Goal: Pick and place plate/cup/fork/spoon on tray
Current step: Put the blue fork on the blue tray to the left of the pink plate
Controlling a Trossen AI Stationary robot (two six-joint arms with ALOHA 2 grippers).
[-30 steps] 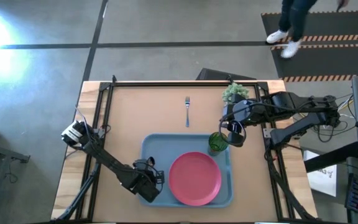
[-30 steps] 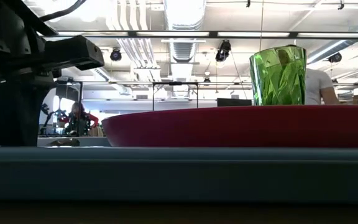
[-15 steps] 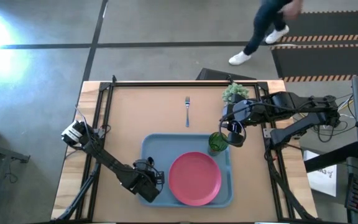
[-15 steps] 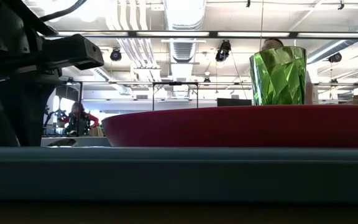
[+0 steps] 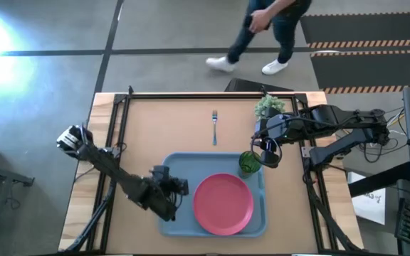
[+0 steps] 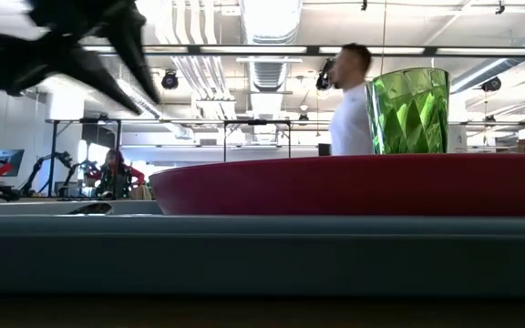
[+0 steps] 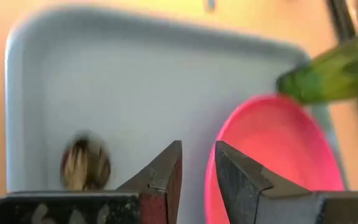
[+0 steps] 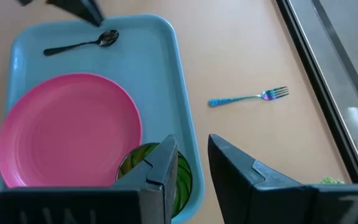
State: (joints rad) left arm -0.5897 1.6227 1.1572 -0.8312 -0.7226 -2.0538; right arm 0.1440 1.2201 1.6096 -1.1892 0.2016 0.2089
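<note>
The light-blue tray (image 5: 178, 165) lies at the table's near middle. On it rest the pink-red plate (image 5: 223, 204), flat, the green cup (image 5: 248, 162), upright at the far right corner, and the spoon (image 8: 82, 42), flat in the left part; its bowl also shows in the left wrist view (image 7: 84, 163). The fork (image 5: 215, 126) lies on the bare table beyond the tray. My left gripper (image 5: 171, 189) hangs open and empty above the tray's left part, above the spoon (image 6: 94, 208). My right gripper (image 5: 267, 153) is open and empty, just right of the cup.
A spiky potted plant (image 5: 269, 105) stands at the table's far right, close to my right arm. A person (image 5: 262, 32) walks across the floor beyond the far edge. Bare tabletop lies left of the fork and left of the tray.
My left gripper has risen from the tray's floor to well above it and drawn a little toward the far edge, quickly enough to blur. The spoon stays flat on the tray. The person beyond the table has walked toward the left.
</note>
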